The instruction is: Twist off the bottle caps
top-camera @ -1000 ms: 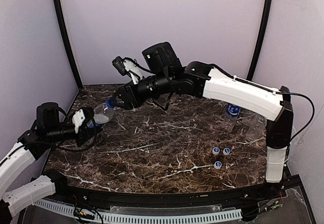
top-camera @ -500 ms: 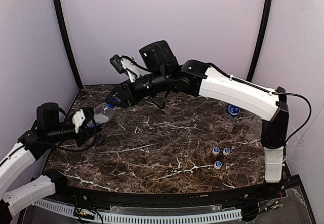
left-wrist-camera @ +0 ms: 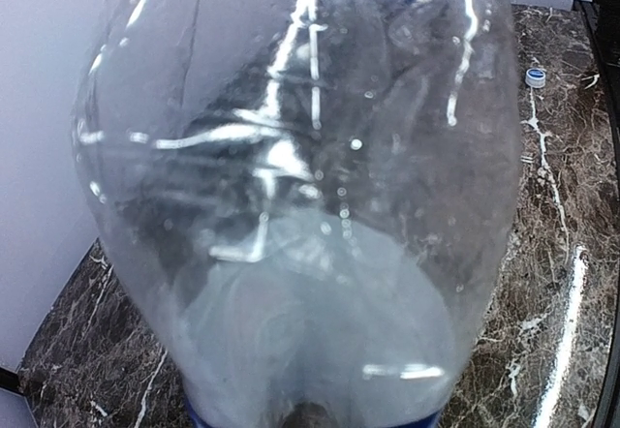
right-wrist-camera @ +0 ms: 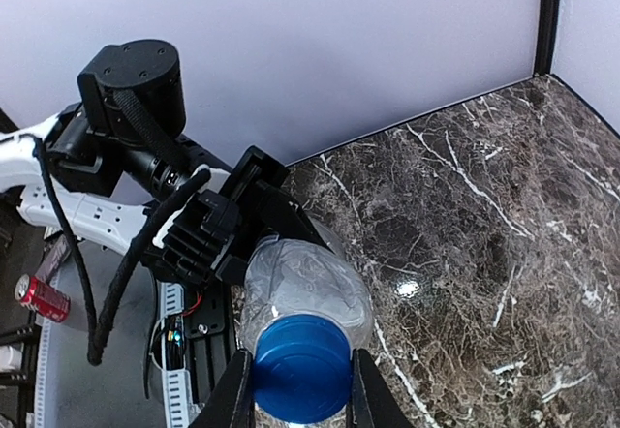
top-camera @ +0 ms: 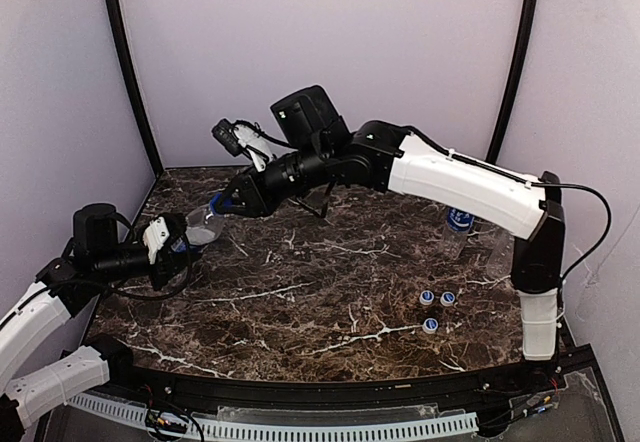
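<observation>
A clear plastic bottle [top-camera: 200,227] lies tilted above the table's left side, and my left gripper [top-camera: 170,239] is shut on its lower body. The bottle fills the left wrist view [left-wrist-camera: 300,186] and hides that gripper's fingers; a blue band shows at its bottom edge. My right gripper [top-camera: 222,205] is shut on the bottle's blue cap [right-wrist-camera: 302,368], one finger on each side [right-wrist-camera: 235,394]. The bottle's shoulder [right-wrist-camera: 305,288] shows behind the cap, with the left gripper [right-wrist-camera: 208,229] beyond it. Three loose caps [top-camera: 435,307] lie on the table at the right.
A blue-labelled bottle [top-camera: 460,220] and a clear bottle [top-camera: 500,242] stand at the right, under the right arm. One loose cap also shows in the left wrist view [left-wrist-camera: 535,76]. The table is dark marble [top-camera: 330,292] with purple walls behind. A red can [right-wrist-camera: 41,298] lies off the table.
The right arm has shifted a little to the left and its wrist has turned, and its gripper has just closed on the cap. The left arm and the bottle have hardly moved.
</observation>
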Robot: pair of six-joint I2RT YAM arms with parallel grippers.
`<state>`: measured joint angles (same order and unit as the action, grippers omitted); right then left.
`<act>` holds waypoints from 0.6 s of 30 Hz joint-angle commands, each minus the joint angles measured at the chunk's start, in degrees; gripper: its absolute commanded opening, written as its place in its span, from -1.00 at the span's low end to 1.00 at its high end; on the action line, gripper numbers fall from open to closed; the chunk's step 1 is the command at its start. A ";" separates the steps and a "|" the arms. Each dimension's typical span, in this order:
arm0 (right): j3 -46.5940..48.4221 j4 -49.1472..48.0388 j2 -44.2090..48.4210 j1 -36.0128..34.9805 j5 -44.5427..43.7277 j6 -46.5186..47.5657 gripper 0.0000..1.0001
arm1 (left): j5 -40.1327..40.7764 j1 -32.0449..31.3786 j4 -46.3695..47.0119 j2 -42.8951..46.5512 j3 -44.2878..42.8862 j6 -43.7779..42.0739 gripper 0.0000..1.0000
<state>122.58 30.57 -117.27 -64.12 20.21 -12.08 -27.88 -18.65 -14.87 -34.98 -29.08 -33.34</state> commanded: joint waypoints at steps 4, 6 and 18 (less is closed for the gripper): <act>-7.56 4.09 6.82 -2.30 16.92 32.41 -1.00 | -16.31 -0.15 -10.83 0.41 -1.06 -7.65 -0.52; -13.07 5.32 10.10 -3.87 15.18 43.46 -1.00 | -20.18 -0.15 -14.93 0.32 -1.37 -8.89 -0.52; -19.30 8.41 15.84 -6.62 -2.38 68.60 -1.00 | -19.68 -0.20 -22.80 -0.16 -2.45 -17.52 -0.54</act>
<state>105.47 31.81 -106.04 -70.67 23.64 47.03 -47.20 -19.88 -32.69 -35.14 -30.55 -47.86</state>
